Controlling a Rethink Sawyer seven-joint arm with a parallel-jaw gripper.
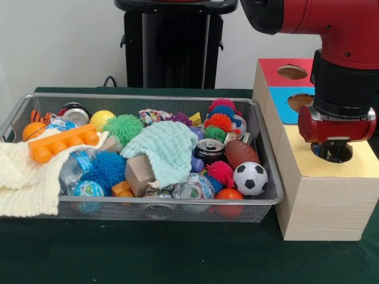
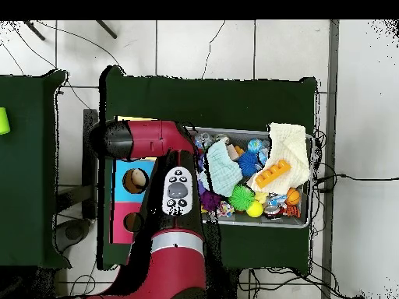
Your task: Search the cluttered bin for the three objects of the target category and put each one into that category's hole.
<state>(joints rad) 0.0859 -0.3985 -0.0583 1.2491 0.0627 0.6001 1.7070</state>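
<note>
My gripper [image 1: 331,152]: hangs at the end of my glossy red and black arm [image 1: 331,35], low over the yellow top of the box, covering that section's hole; my fingers reach down into it, told to close fully, but I cannot tell whether they are holding anything.
Pale wooden sorting box [image 1: 320,201]: plain grained sides, flat coloured tops in red, blue and yellow, each with a round hole; it stands at 3 o'clock of the bin, just beside it.
Silver wire-mesh bin [image 1: 177,208]: rectangular, fine metal mesh, heaped full.
Black-and-white soccer ball [image 1: 250,178]: smooth and round, at 4 o'clock in the bin, touching the brown football [image 1: 240,152], which is oval with white stripes.
Mint-green knitted cloth [image 1: 164,149]: soft and nubbly, draped over a bare wooden block [image 1: 138,173] near the bin's middle.
Cream knitted cloth [image 1: 23,177]: waffle-textured, spilling over the rim at 9 o'clock.
Orange plastic building brick [image 1: 62,144]: long, studded, lying on the cream cloth.
Spiky rubber balls: a green one [image 1: 123,127] at 12 o'clock, a blue one [image 1: 108,168] at 7 o'clock, and a red, blue and green cluster [image 1: 220,121] at 1 o'clock.
Dark drink can [image 1: 209,150]: metal, standing upright; its white lettering is too small to read.
Yellow smooth ball [image 1: 102,119]: at 11 o'clock.
</note>
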